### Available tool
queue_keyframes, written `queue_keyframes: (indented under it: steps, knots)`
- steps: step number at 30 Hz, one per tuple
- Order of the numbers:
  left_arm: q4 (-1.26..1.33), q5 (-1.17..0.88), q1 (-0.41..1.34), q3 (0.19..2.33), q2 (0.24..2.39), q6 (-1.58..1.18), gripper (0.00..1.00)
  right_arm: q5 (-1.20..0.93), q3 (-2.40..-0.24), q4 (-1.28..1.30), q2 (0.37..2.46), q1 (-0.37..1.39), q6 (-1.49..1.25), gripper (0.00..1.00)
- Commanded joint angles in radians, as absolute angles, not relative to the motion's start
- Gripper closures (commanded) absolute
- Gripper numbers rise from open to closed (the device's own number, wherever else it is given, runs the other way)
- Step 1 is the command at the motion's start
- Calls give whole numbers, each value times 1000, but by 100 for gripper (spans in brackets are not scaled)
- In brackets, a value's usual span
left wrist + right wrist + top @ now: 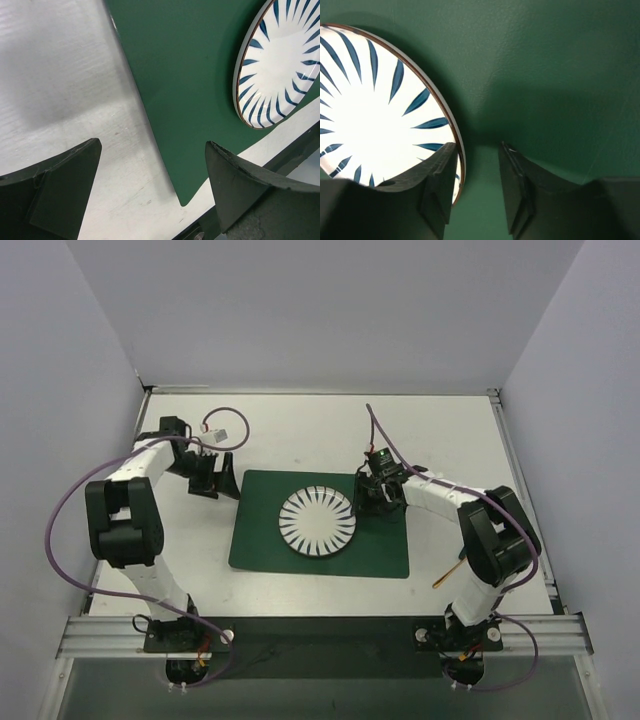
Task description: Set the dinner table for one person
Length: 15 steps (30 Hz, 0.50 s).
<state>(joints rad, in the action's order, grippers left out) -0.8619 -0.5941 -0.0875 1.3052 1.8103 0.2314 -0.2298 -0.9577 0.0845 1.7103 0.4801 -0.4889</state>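
The dinner table (300,430) is a white top with metal rails. A dark green placemat (260,540) lies in its middle, and a white plate with blue stripes (317,522) sits on the mat. My left gripper (218,483) is open and empty, just off the mat's far left corner. In the left wrist view this gripper (152,145) hangs over the table (60,75) and the mat's edge (190,75), with the plate (285,60) beyond. My right gripper (478,147) is open at the plate's right rim, one finger over the plate (365,110) and the other over the mat (545,75).
A dark strip (320,632) runs along the near edge between the arm bases. Purple cables (60,510) loop off both arms. White walls close in the table at the back and sides.
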Motion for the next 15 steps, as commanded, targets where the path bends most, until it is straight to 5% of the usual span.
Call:
queue_keyframes:
  steps: [1, 9, 15]
  knots:
    - [-832, -575, -26, 1264, 1746, 239, 6, -112, -995, 169, 1698, 518, -485, 66]
    - [-719, -353, 124, 1209, 1775, 230, 34, -8, -1035, 258, 1691, 574, -489, 83]
    - [-726, -354, 123, 1198, 1807, 210, 46, -9, -1012, 264, 1655, 595, -482, 93]
